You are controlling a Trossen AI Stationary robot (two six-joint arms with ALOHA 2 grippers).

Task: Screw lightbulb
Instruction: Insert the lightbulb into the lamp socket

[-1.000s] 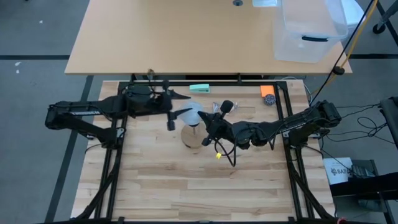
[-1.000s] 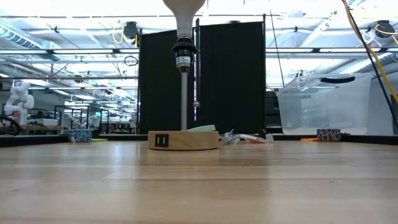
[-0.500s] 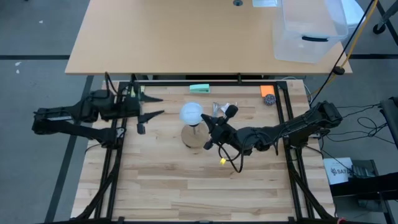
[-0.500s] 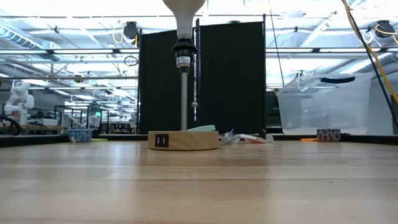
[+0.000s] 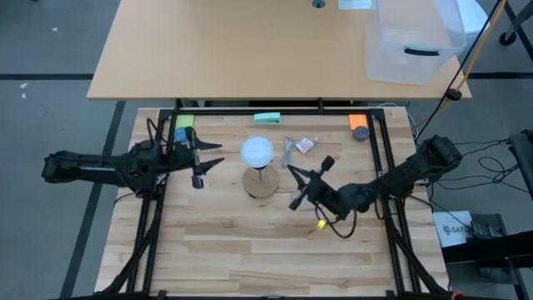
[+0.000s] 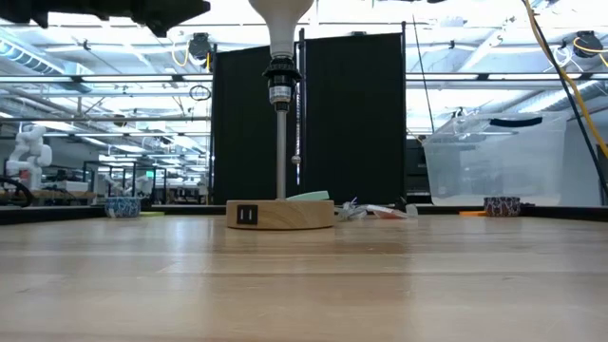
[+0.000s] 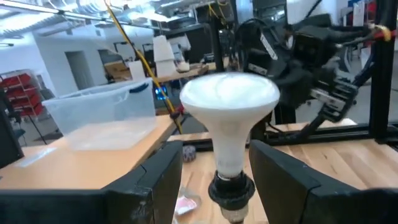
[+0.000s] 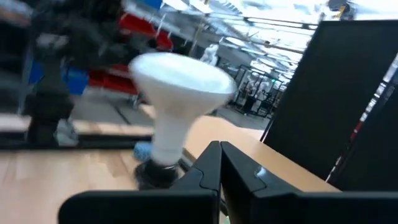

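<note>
You have the lightbulb [image 5: 256, 151] seated neck-down in the black socket [image 6: 278, 81] at the top of the lamp's thin upright post [image 6: 281, 157], which rises from the round wooden base [image 5: 262, 183] near the middle of the bench [image 5: 216, 250]. In the low view the bulb's neck [image 6: 281, 43] runs straight down into the socket and the post stands upright on the base. Neither arm touches the bulb.

Your left gripper [image 5: 206, 157] sits to the left of the lamp, apart from it, pointing toward the bulb with its fingers spread. In the left wrist view the two dark fingers [image 7: 165, 180] stand wide on either side of the bulb [image 7: 229, 112], which is farther off and not between them.

Your right gripper [image 5: 310, 180] lies to the right of the base and slightly nearer, also clear of the lamp. In the right wrist view its fingers [image 8: 211, 171] meet together with nothing between them, and the bulb [image 8: 177, 93] shows beyond them.

Behind the lamp, along the far edge of the bench, you can see a pale green block [image 5: 267, 118], a small clear bag [image 5: 303, 144], and an orange patch [image 5: 357, 121] with a dark round object [image 5: 361, 132] beside it. A clear plastic bin [image 5: 414, 37] stands on the far table [image 5: 233, 50]
</note>
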